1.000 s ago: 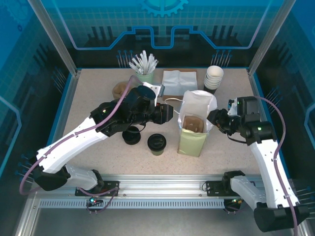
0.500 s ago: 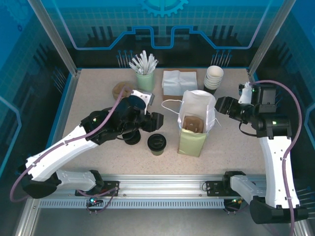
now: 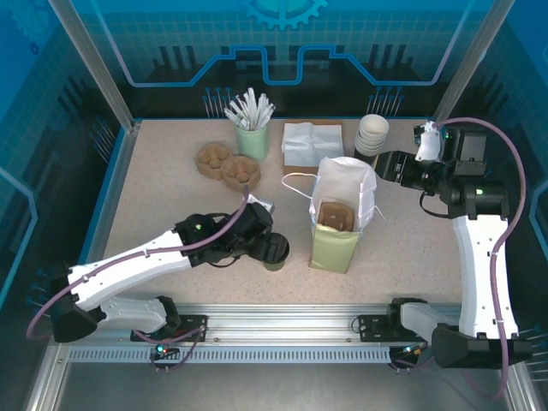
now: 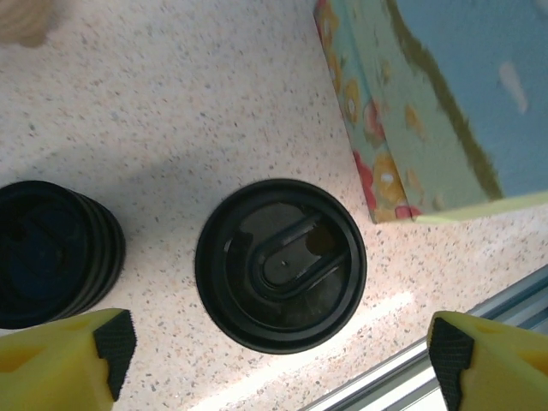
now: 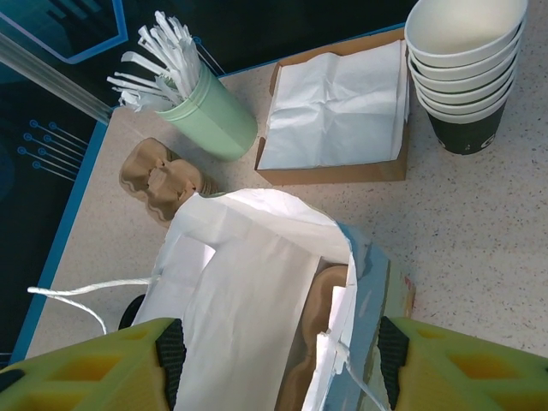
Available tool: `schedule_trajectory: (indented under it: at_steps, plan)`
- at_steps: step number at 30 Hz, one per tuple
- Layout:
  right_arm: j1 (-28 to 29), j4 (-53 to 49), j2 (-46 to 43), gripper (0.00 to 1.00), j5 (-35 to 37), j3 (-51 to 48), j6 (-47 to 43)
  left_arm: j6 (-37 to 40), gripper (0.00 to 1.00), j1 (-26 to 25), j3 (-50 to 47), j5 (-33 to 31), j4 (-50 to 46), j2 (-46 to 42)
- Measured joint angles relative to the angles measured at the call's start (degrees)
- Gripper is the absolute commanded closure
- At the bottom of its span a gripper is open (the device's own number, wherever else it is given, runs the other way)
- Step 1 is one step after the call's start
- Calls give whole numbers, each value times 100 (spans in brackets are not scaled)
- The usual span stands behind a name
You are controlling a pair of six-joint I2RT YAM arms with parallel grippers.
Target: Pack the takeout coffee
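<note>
1. From the overhead camera: a speckled table (image 3: pixel 163 197), with a white paper bag (image 3: pixel 344 193) standing open near the middle and a pulp carrier (image 3: pixel 336 214) tucked inside. Just left of the bag, the takeout coffee (image 3: pixel 276 250), upright on the table and not yet packed. Directly above the cup, the left gripper (image 3: pixel 259 243), pointed downward, probably lined up for a grasp from the top. Beyond the bag's right side, near a stack of lidless cups (image 3: pixel 372 135), the right gripper (image 3: pixel 387 164), apart from the bag. Along the back edge: napkins (image 3: pixel 312 141), a green cup of stirrers (image 3: pixel 252 128) and spare pulp carriers (image 3: pixel 227 164).

2. From the left wrist camera: straight down onto the black lid of the takeout coffee (image 4: pixel 281 264). Left gripper (image 4: pixel 281 347) with jaws spread wide, one yellow finger at each lower corner, touching nothing. Likely spread that far to clear the lid's rim on the way down. Left of the cup, close but apart, a black ribbed round piece (image 4: pixel 51 257), leaving little room for a finger. To the right, the bag's floral side.

3. From the right wrist camera: down into the paper bag (image 5: pixel 257 282) and its open mouth. Right gripper (image 5: pixel 281 347) with fingers well apart, clamped on nothing. Seemingly placed to steady the bag's mouth for the cup.
</note>
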Motion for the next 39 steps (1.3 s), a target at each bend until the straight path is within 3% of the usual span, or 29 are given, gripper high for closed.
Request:
schedule_trajectory:
  at_steps: [15, 31, 39]
  plan:
    - [-168, -15, 105, 34, -133, 11, -146, -564, 8, -302, -188, -369, 216, 973]
    - [-372, -59, 225, 34, -433, 11, -166, -710, 18, -310, -140, -501, 212, 1215]
    - [-448, -101, 258, 33, -562, 9, -166, -710, 17, -310, 13, -619, 192, 1300]
